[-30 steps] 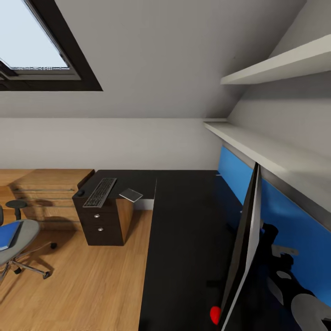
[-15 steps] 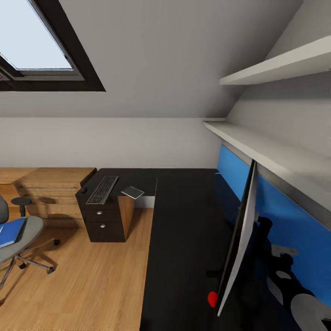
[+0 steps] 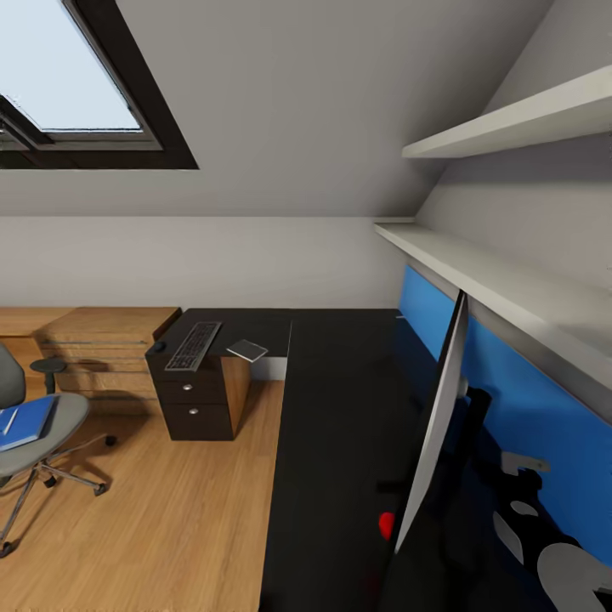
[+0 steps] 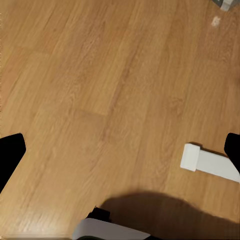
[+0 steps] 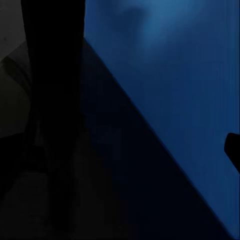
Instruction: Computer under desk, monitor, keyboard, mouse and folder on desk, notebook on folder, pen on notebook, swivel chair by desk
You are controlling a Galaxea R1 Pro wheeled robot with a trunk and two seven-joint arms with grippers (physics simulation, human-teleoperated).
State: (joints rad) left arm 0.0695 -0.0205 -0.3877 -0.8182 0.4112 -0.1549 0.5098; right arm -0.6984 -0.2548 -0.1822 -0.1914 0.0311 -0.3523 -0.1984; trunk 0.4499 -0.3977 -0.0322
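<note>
Left gripper (image 4: 120,155) in the left wrist view: black fingertips (image 4: 10,155) at the two side edges of the frame, spread wide, nothing between them. Below it bare wood floor (image 4: 100,75), with a white bar-shaped part (image 4: 207,162) and a dark shadow near the frame edge. It touches nothing.

Right gripper: in the right wrist view black fingertips show at both side edges, spread wide, the left one faint against the dark. That view looks at the blue wall panel (image 5: 180,75) and a dark vertical shape, too dark to identify.

Head view: the black L-shaped desk (image 3: 331,408) runs from 6 o'clock up to centre, then turns toward 9 o'clock. The monitor (image 3: 433,425) stands on the desk at about 4–5 o'clock, seen edge-on and tilted, red light (image 3: 387,523) at its lower corner, blue panel behind it. The right arm (image 3: 544,535), black and grey, sits behind the monitor at 4 o'clock.

On the far desk wing above the drawer unit (image 3: 194,399): keyboard (image 3: 193,345), mouse (image 3: 158,347) just beside it on the 9 o'clock side, notebook (image 3: 247,349) near it on the 3 o'clock side. The light-wood chest (image 3: 102,348) stands beside that wing.

Swivel chair (image 3: 38,425) at 8–9 o'clock, on the floor well apart from the desk, with the blue folder (image 3: 30,421) lying on its seat and a thin white pen (image 3: 8,420) on the folder.

No readable writing or brand marks.
</note>
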